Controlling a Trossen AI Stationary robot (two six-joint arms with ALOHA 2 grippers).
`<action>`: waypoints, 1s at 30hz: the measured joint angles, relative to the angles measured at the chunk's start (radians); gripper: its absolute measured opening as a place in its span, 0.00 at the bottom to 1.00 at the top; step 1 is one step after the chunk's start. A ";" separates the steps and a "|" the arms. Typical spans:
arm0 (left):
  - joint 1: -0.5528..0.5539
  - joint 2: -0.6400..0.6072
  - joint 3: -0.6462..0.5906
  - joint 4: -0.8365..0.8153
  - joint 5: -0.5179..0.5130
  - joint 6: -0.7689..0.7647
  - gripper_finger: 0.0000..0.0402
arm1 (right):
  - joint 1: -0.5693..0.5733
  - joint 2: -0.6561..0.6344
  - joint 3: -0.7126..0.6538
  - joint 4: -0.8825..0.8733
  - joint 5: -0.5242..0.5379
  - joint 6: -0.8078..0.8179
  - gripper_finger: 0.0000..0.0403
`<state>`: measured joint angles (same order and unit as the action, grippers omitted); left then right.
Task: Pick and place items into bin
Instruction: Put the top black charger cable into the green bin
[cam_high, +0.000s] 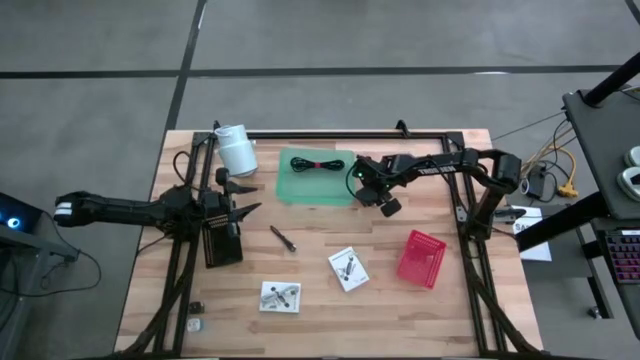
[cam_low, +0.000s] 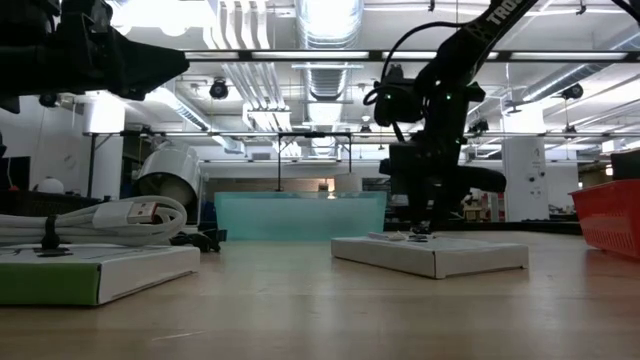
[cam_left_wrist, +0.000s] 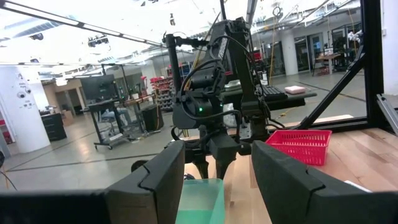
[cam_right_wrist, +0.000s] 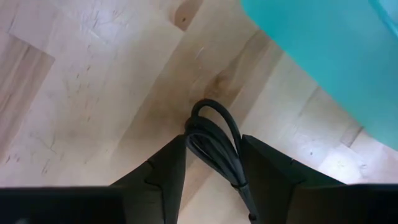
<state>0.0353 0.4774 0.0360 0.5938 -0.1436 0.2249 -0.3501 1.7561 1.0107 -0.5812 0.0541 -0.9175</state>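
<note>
Right wrist view: your right gripper (cam_right_wrist: 211, 171) parted around coiled black cable bundle (cam_right_wrist: 214, 140), above bare table (cam_right_wrist: 74, 93) beside green bin (cam_high: 316, 177). Second bundle (cam_high: 316, 164) inside bin. Left gripper (cam_high: 243, 210) parted, empty.

Coiled black cable (cam_right_wrist: 214, 140) between tool fingers

A translucent green bin (cam_high: 316, 178), a red mesh basket (cam_high: 421, 258) and a white roll (cam_high: 236, 149) sit on pale wood-grain table (cam_high: 320, 300).
</note>
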 joint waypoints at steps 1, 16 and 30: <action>0.000 0.000 0.000 0.000 0.000 0.000 0.43 | 0.000 0.000 -0.001 0.001 0.000 0.000 0.33; 0.000 0.000 0.000 0.000 0.000 0.000 0.43 | -0.002 0.000 -0.014 0.025 -0.002 0.000 0.12; 0.000 0.000 0.000 0.000 0.000 0.000 0.43 | -0.002 0.059 -0.006 0.034 0.002 0.045 0.07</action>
<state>0.0357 0.4774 0.0360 0.5938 -0.1436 0.2249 -0.3525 1.8155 1.0049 -0.5470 0.0559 -0.8728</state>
